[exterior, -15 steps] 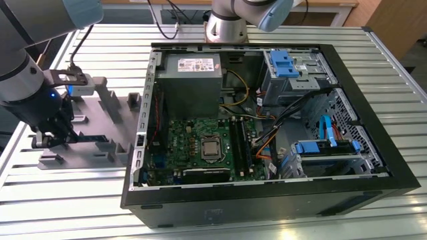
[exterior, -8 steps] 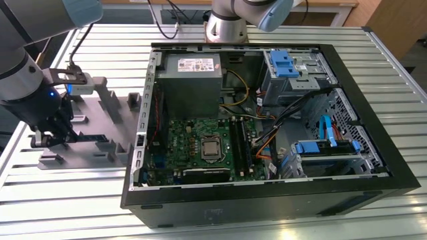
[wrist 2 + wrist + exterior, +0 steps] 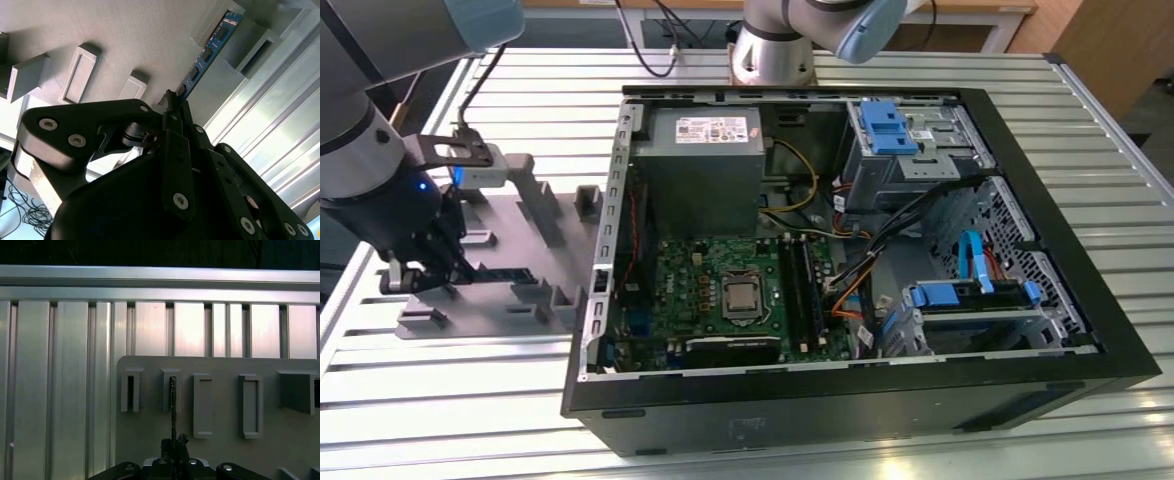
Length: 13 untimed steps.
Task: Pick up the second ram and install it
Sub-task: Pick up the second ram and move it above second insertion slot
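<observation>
The gripper (image 3: 175,100) was closed down to a narrow gap on the near end of the second ram (image 3: 212,42), which stood on edge in a grey holder plate (image 3: 125,40) and ran straight out ahead of the fingertips. It was flanked by further slotted blocks (image 3: 202,405) on both sides. The plate was set on a ribbed metal table (image 3: 454,390), with an open computer case (image 3: 1107,340) well apart from the gripper. The ram's blue face and chips were shown in the second wrist view, while a thin dark edge was presented in the first wrist view.

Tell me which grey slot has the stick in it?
The slot straight ahead of the tool, holding the second ram on edge. The slots beside it are empty.
</observation>
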### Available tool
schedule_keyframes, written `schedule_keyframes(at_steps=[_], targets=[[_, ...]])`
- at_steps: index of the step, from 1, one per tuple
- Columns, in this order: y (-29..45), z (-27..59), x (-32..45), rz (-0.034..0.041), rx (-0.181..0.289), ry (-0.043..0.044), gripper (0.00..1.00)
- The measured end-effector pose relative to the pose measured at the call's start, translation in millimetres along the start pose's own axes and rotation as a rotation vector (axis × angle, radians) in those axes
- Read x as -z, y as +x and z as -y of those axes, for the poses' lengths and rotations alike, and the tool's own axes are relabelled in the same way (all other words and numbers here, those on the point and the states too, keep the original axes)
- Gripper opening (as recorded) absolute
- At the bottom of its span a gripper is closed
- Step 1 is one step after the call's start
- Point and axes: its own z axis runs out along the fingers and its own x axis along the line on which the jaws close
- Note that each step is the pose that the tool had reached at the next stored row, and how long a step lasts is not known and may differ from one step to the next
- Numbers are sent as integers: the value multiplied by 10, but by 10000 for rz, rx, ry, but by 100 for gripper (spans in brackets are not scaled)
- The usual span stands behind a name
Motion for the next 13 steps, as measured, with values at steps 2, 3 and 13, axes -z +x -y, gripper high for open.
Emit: schedule_keyframes(at_steps=[2, 3, 13], targets=[[0, 0, 5, 0, 1, 1, 14], [0, 0, 8, 0, 0, 0, 14], [-1, -1, 30, 0, 0, 0, 14]])
